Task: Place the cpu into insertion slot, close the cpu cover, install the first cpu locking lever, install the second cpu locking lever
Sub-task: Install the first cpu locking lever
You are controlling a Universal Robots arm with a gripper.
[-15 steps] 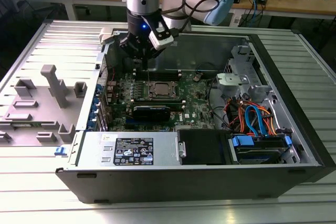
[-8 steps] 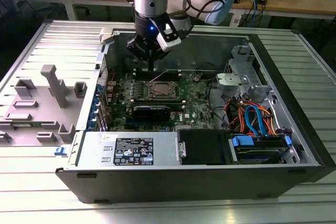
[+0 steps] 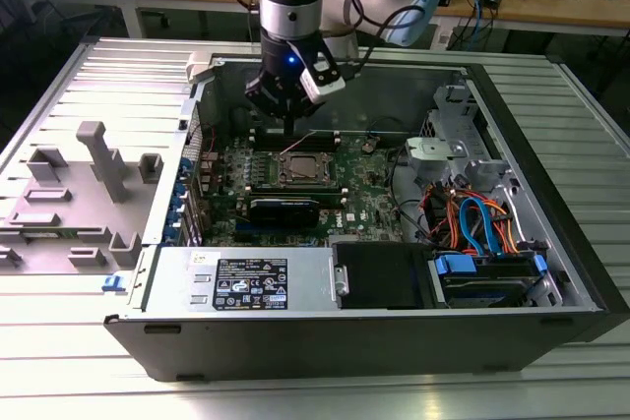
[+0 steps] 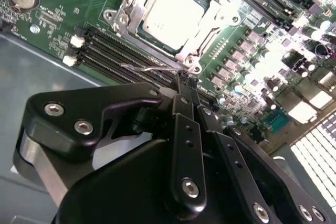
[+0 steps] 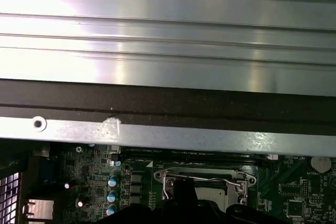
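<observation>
The cpu (image 4: 173, 14) lies flat in the insertion slot (image 3: 282, 177) on the green motherboard, its pale grey face up. The silver cpu cover (image 4: 127, 11) is folded down around it, framing the chip. A thin wire locking lever (image 4: 144, 67) stands out from the socket's corner toward my gripper (image 4: 185, 81). The black fingers (image 4: 181, 114) are pressed together, shut, with their tips at the lever's end by the socket corner. The wire is not pinched between them. In the exterior view the gripper (image 3: 285, 117) hangs just above the slot's far side.
Long black memory slots (image 4: 118, 51) run beside the socket, close to the fingers. The open case's walls (image 3: 340, 81) surround the board. A power supply (image 3: 251, 282) and a drive cage with cables (image 3: 472, 228) fill the near side. A grey fixture (image 3: 94, 159) sits outside at the exterior view's left.
</observation>
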